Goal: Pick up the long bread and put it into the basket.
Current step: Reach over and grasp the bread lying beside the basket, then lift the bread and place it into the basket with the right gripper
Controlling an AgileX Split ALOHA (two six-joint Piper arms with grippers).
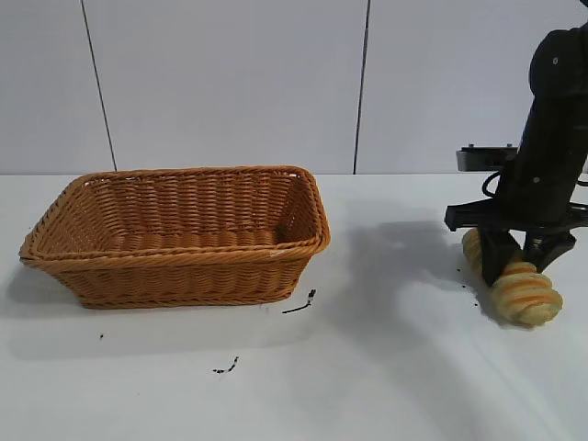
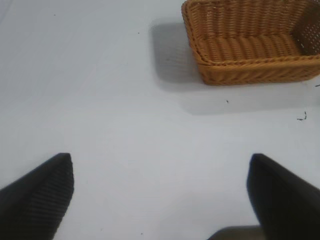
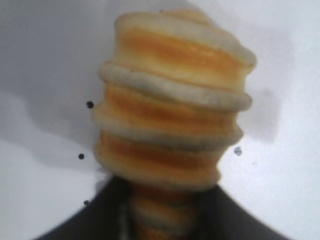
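The long bread [image 1: 527, 295], a ridged loaf with tan and orange stripes, lies on the white table at the right. My right gripper [image 1: 516, 265] comes down over its middle, with one finger on each side, and is shut on it. In the right wrist view the long bread [image 3: 172, 105] fills the picture and narrows where my gripper [image 3: 165, 202] pinches it. The orange-brown wicker basket [image 1: 184, 274] stands empty at the left. My left gripper [image 2: 160, 159] is open and empty above bare table, with the basket [image 2: 250, 67] farther off.
Small black scraps lie on the table in front of the basket [image 1: 300, 304] and nearer the front edge [image 1: 227, 367]. Black specks dot the table around the bread [image 3: 89, 104]. A dark device [image 1: 487, 158] is mounted on the right arm.
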